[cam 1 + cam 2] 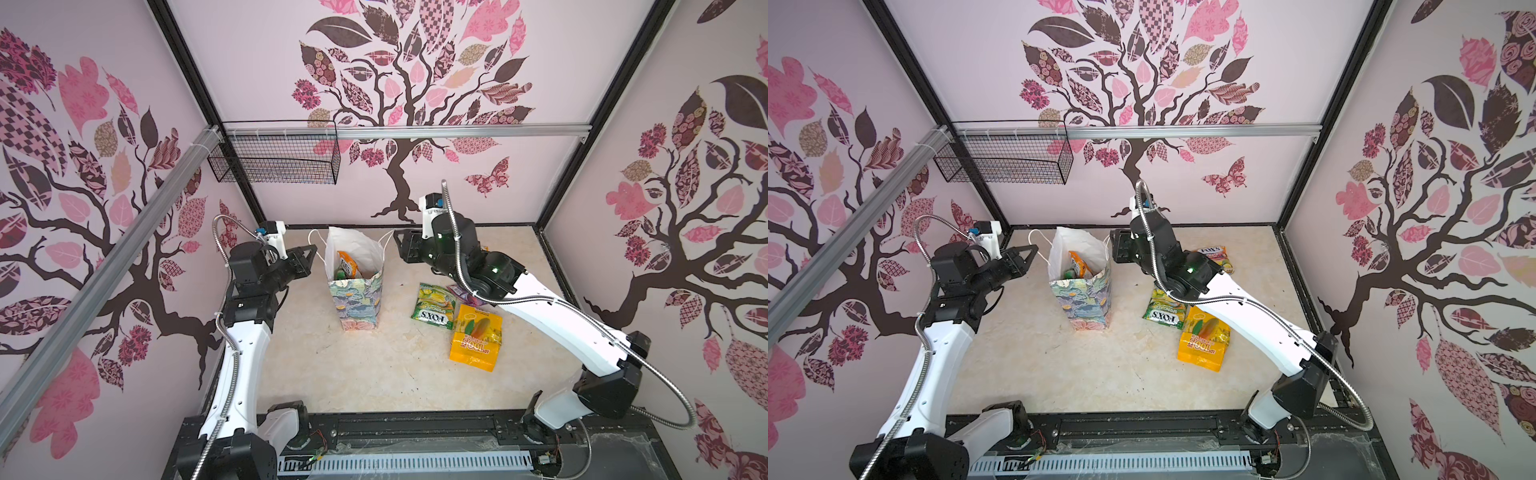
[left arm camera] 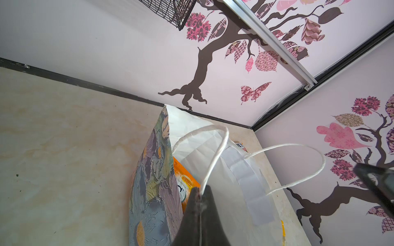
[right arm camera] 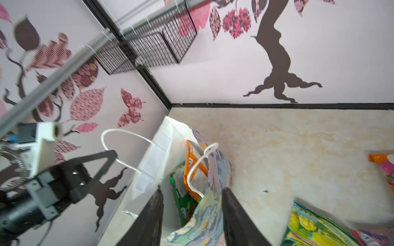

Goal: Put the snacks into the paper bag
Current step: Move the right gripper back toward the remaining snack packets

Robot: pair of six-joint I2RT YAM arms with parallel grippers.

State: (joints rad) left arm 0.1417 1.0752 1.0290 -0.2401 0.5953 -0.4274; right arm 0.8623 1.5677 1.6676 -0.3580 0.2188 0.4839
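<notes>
Paper bag upright, table centre. Inside: orange packet, green packet; deeper contents hidden. Task partway, I judge. Left on table, bag's 2 to 4 o'clock: pink packet, green FOX'S packet, yellow packet. My left gripper, 10 o'clock, pinches cord handle. My right gripper, 2 o'clock, jaws apart, empty.

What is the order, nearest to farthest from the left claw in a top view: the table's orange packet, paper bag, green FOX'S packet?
1. paper bag, beside the left claw.
2. green FOX'S packet, right of the bag.
3. orange packet, farthest right, frontmost.
</notes>
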